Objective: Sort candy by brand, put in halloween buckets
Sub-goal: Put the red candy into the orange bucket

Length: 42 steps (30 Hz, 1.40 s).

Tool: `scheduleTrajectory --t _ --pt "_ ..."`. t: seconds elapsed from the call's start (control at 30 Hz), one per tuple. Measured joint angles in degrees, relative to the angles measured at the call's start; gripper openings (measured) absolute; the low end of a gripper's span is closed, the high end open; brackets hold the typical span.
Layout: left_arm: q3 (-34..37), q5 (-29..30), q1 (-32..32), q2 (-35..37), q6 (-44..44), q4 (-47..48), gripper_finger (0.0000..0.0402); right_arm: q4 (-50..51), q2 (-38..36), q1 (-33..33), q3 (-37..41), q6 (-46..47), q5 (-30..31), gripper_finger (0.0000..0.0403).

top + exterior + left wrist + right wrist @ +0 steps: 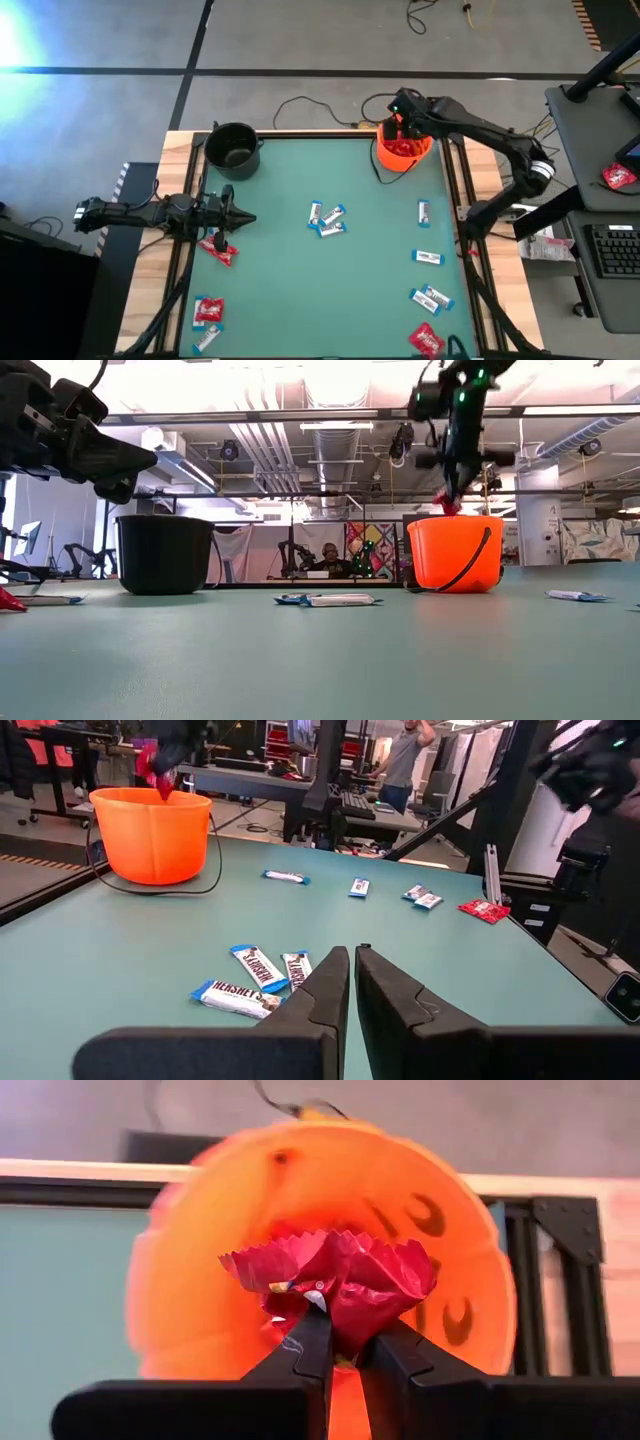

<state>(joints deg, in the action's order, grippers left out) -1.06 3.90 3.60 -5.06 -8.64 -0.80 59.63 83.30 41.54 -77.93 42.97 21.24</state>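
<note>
Right gripper (343,1342) pinches a red packet (335,1280) over the orange bucket (404,154), upper right; left gripper (352,982) sits pressed together, mid-left, empty.

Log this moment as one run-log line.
right gripper: shut on red packet over orange bucket | left gripper: shut, empty, waiting at table's left edge

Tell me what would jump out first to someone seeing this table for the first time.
The bright orange bucket at the table's far right corner, with the right hand poised just above it, shut on a crumpled red packet. Next, the black cauldron bucket at the far left corner. White-and-blue bars lie clustered mid-table, while the left hand waits shut at the left edge.
</note>
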Motion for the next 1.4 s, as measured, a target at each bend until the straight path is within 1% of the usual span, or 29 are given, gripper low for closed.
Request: scheduleTrajectory --t 0.13,0.23,0.3,0.43,0.53,0.63,0.7,0.77,0.87,1.0,1.1,1.23,1.3,1.4 --pt "0.0 0.0 0.0 0.0 0.0 0.0 0.0006 -0.2 4.3 4.1 1.3 -0.4 -1.8 0.0028" --pt "0.0 0.0 0.0 0.0 0.0 0.0 0.0006 -0.5 6.8 5.2 1.5 -1.5 -1.8 0.0031" --pt "0.0 0.0 0.0 0.0 0.0 0.0 0.0007 -0.5 8.0 5.4 1.6 -2.6 -2.3 0.0043" --pt "0.0 0.0 0.0 0.0 0.0 0.0 0.0006 -1.2 8.5 5.4 1.5 -3.6 -2.3 0.0092" --pt "0.0 0.0 0.0 0.0 0.0 0.0 0.0007 -1.2 7.8 5.3 1.5 -4.3 -3.6 0.0133" --pt "0.0 0.0 0.0 0.0 0.0 0.0 0.0006 -1.2 5.1 4.3 1.6 -6.5 -4.4 0.0165" --pt "0.0 0.0 0.0 0.0 0.0 0.0 0.0006 -1.2 2.6 2.3 1.6 -8.4 -5.2 0.0180" --pt "0.0 0.0 0.0 0.0 0.0 0.0 0.0006 -0.9 -0.2 -0.9 1.6 -9.9 -5.2 0.0189" --pt "0.0 0.0 0.0 0.0 0.0 0.0 0.0006 0.5 -4.3 -7.3 1.6 -9.8 -5.0 0.0194" --pt "0.0 0.0 0.0 0.0 0.0 0.0 0.0006 1.3 -8.8 -18.7 2.2 -6.6 -4.7 0.0192" --pt "0.0 0.0 0.0 0.0 0.0 0.0 0.0006 1.5 -11.0 -28.6 2.7 -0.8 -5.0 0.0187" --pt "0.0 0.0 0.0 0.0 0.0 0.0 0.0006 2.0 -11.6 -41.7 2.9 8.4 -5.8 0.0178" --pt "0.0 0.0 0.0 0.0 0.0 0.0 0.0006 2.7 -11.1 -47.5 2.9 12.8 -7.9 0.0175" --pt "0.0 0.0 0.0 0.0 0.0 0.0 0.0006 3.8 -9.3 -55.3 3.0 19.5 -12.9 0.0173"
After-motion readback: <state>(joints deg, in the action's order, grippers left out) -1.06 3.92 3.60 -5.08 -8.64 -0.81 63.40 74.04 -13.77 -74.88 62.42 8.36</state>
